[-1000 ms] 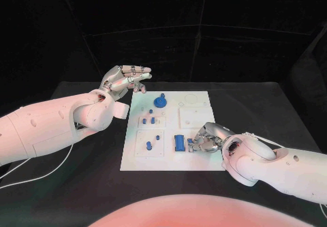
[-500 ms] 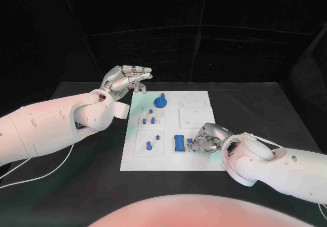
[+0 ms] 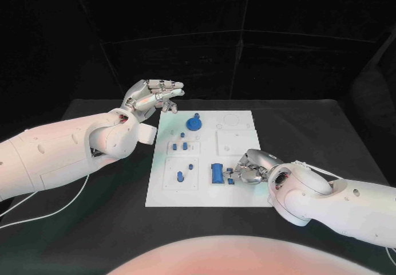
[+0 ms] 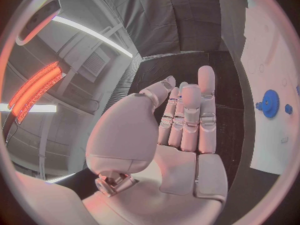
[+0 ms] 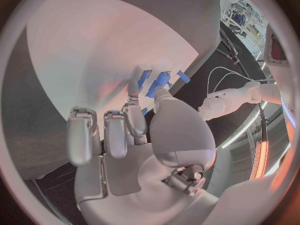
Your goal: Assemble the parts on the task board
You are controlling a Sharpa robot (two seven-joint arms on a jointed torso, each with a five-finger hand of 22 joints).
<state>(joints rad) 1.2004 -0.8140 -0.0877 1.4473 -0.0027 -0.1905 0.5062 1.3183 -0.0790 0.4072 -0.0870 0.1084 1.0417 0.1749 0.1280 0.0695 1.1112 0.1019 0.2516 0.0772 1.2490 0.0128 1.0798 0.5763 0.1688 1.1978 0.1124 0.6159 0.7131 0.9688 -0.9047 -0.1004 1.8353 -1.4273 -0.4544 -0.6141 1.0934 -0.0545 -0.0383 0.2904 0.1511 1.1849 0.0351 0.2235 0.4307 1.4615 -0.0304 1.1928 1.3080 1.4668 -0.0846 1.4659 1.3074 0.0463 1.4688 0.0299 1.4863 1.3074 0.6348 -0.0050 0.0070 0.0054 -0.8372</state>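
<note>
The right hand (image 3: 250,169) lay low over the near right part of the task board (image 3: 206,197). Its fingers (image 5: 133,87) curled down toward a long blue block (image 3: 216,172) standing on the board, with a small blue piece (image 3: 230,181) just beside it. Whether the fingertips actually pinched anything could not be told; the hand covered the contact. If the hold was only partial, the piece might slip, tip over or get nudged out of line, and the nearby block might be knocked as the fingers worked so close to it.

Further in, two small blue pegs (image 3: 190,167) sat on the near left tile, and a pair of short blue pieces (image 3: 180,146) stood in the tile behind it. The board's seats were shallow recesses, not real containers; the right-hand tile (image 3: 237,140) held nothing blue. A blue gear (image 3: 194,123) rested near the far edge.

Farthest off, the left hand (image 3: 153,94) hovered at the board's far left corner, fingers extended side by side and grasping nothing.
</note>
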